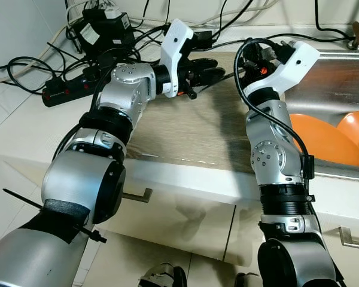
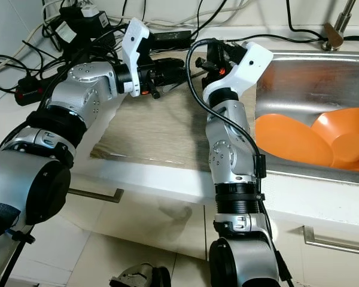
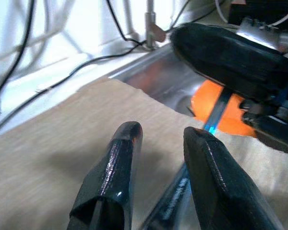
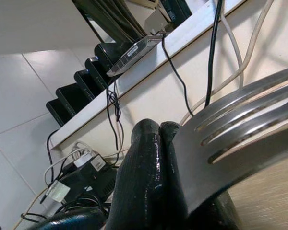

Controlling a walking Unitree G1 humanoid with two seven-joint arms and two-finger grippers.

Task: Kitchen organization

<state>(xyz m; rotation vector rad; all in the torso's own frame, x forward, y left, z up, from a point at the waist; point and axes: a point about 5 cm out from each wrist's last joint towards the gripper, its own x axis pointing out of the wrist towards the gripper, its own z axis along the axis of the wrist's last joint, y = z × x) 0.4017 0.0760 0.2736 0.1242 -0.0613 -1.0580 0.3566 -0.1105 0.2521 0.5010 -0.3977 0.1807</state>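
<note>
right claw [image 4: 158,158] is clenched on a metal fork [image 4: 240,143], over the wooden board [image 1: 191,125] beside the sink [image 2: 311,78]. left claw [image 3: 158,167] hangs released just opposite it, one of its 2 fingers above the fork's dark handle. 2 orange bowls [image 2: 293,140] lie in the sink beyond the right claw.

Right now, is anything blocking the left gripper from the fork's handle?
Nothing visible. The right gripper holds the metal fork, and its dark handle passes beneath one finger of the left gripper's open jaws, above the beige wooden board.
</note>
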